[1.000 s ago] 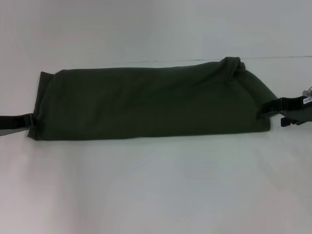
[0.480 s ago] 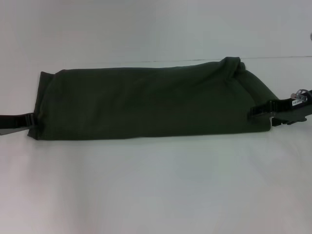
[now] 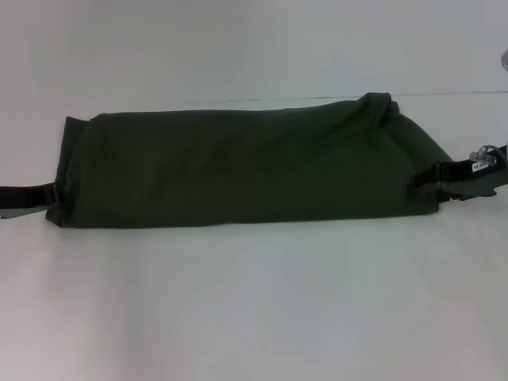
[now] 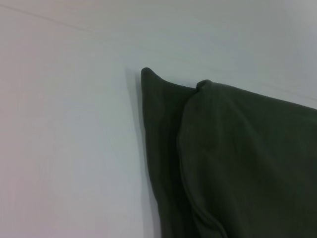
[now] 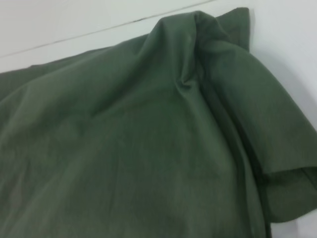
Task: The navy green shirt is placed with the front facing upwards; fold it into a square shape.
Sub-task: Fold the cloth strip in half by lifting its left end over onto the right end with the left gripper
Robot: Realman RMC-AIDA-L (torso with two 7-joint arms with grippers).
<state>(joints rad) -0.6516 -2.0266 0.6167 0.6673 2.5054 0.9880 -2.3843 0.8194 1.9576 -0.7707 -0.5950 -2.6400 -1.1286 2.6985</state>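
The navy green shirt (image 3: 238,167) is soft matt woven or knit cloth, dark olive, with no sheen; its folds and doubled edges show a fine, slightly fuzzy texture in both wrist views. The surface (image 3: 254,302) beneath it is white, smooth and matt, with only a faint diffuse glare and one thin seam line near its far edge. The left gripper (image 3: 49,197) and right gripper (image 3: 421,184) appear to be black hard plastic with a dull finish; the right one carries a small pale label.
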